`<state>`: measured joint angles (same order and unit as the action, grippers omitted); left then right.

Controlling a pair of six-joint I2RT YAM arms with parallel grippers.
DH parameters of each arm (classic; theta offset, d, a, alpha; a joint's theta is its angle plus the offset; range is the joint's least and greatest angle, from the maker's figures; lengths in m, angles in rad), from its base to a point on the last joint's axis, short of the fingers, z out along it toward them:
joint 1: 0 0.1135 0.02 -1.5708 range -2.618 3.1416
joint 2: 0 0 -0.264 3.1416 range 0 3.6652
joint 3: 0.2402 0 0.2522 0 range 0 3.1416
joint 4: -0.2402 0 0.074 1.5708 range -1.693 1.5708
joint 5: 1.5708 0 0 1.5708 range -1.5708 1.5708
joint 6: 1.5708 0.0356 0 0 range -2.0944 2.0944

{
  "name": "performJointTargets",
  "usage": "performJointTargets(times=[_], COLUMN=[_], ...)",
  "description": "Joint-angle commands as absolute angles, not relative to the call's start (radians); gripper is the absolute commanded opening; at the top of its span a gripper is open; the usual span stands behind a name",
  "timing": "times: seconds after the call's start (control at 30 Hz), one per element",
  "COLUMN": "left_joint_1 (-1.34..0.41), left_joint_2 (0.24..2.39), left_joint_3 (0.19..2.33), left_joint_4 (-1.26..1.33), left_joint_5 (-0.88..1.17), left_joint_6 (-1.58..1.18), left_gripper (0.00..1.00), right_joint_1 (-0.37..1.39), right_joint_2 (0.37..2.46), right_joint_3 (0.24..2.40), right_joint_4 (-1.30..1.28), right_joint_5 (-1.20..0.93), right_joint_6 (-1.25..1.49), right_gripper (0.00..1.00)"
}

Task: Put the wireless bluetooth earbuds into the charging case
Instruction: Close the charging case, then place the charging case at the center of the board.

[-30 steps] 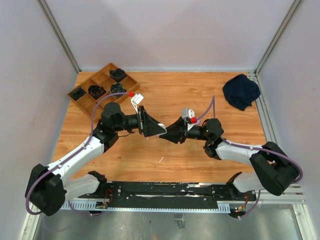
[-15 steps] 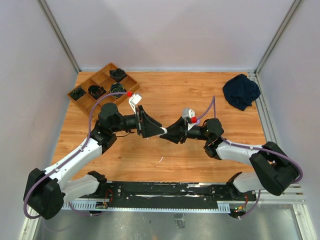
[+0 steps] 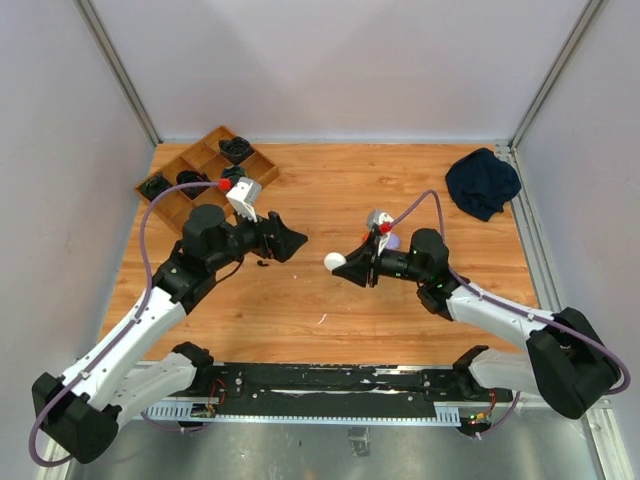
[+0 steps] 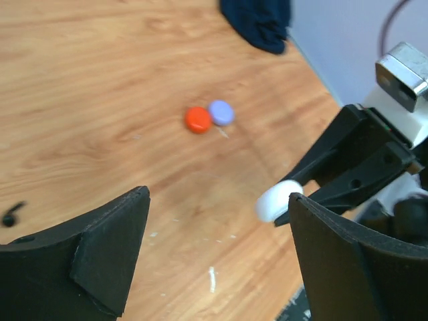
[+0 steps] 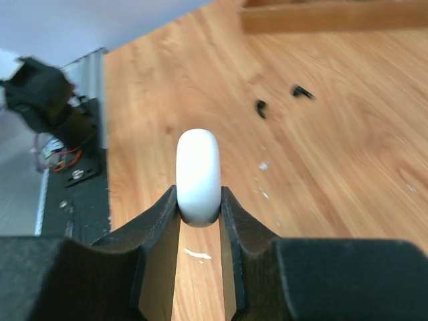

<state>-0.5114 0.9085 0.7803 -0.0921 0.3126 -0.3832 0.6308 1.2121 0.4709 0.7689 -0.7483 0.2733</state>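
So the big change in the last second: the two arms were nose to nose over the middle of the table (image 3: 400,330), and now they've split apart. Closest in, the right gripper (image 5: 198,200) sits toward 3 o'clock with its jaws squeezed nearly together, pinching the white case (image 5: 198,175) edge-on by its lower half, up off the wood. The case looks closed from here, but I can't make out a seam, so don't quote me.

Across from it, the left gripper (image 3: 285,240) has backed off toward 9 o'clock, jaws spread wide with nothing in them.

Just below that, about 9 o'clock from the white case, two dark earbuds (image 5: 261,107) are lying loose on the table, not in anything. My read: the right arm now has the case all to itself, and the left is free to go grab a bud. Those two aren't inserted yet.

Further out, at 1 o'clock from the right gripper, an orange case (image 4: 197,119) and a lavender case (image 4: 221,112) sit right up against each other. At the far end there's a wooden tray (image 3: 170,205) at 10 o'clock and a dark cloth (image 3: 482,182) at 2 o'clock.
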Motion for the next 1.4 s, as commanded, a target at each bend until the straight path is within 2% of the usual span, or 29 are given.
performJointTargets(times=[0.0,0.3,0.7,0.9,1.13,1.37], left_joint_1=[-0.503,-0.503,-0.503,-0.502,-0.499,-0.497], left_joint_2=[0.842,0.77,0.7,0.68,0.667,0.664], left_joint_3=[0.823,0.812,0.725,0.715,0.708,0.706], left_joint_4=[-0.227,-0.252,-0.21,-0.215,-0.21,-0.212], left_joint_5=[0.035,-0.135,-0.219,-0.238,-0.221,-0.218], left_joint_6=[-0.242,-0.117,-0.097,-0.094,-0.092,-0.096], left_gripper=[0.9,0.94,0.94,0.95,0.95,0.95], right_joint_1=[0.572,0.506,0.475,0.459,0.444,0.436], right_joint_2=[1.17,1.271,1.664,1.775,1.829,1.825], right_joint_3=[0.566,0.677,0.954,1.027,1.051,1.033], right_joint_4=[0.361,0.071,-0.015,-0.056,-0.064,-0.066], right_joint_5=[-0.612,-0.454,-0.372,-0.35,-0.373,-0.343], right_joint_6=[0.245,0.307,0.457,0.488,0.507,0.529], right_gripper=[0.14,0.14,0.17,0.19,0.29,0.46])
